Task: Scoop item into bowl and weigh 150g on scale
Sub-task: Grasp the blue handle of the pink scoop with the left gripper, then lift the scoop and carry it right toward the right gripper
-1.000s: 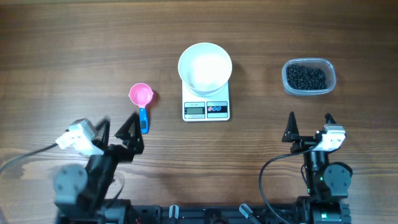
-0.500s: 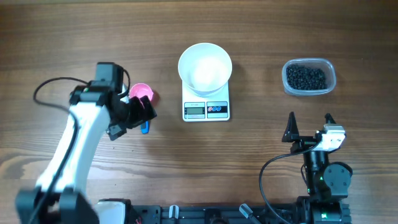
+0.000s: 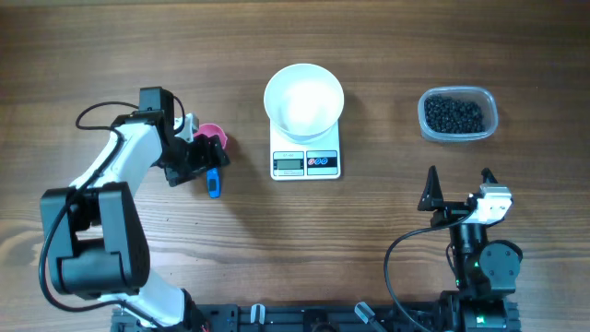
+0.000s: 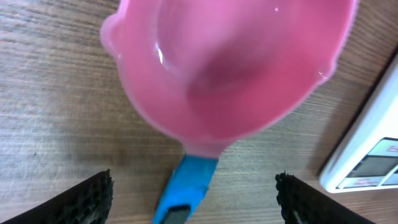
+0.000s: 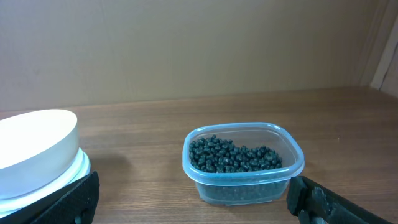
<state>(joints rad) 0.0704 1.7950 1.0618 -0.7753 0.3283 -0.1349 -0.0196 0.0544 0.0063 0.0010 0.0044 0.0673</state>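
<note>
The white bowl (image 3: 304,100) stands on the white scale (image 3: 306,162) at mid table. The item, small black beads (image 3: 453,114), fills a clear tub (image 3: 489,103) at the right. A pink scoop (image 3: 213,136) with a blue handle (image 3: 214,183) lies left of the scale. My left gripper (image 3: 206,164) hangs open over that handle. In the left wrist view the handle (image 4: 189,186) lies between the fingertips (image 4: 87,200) with wood showing on both sides. My right gripper (image 3: 458,189) stands open near the front edge, facing the beads (image 5: 233,155) and the bowl (image 5: 34,149).
The scale's corner (image 4: 367,158) shows just right of the scoop cup (image 4: 230,62) in the left wrist view. In the right wrist view the tub (image 5: 242,186) sits on bare wood right of the scale (image 5: 73,177). A black cable (image 3: 401,254) loops by the right arm's base.
The left arm has swung from the front edge out to the scoop and settled over its blue handle, jaws a little narrower. The right arm has not moved.
</note>
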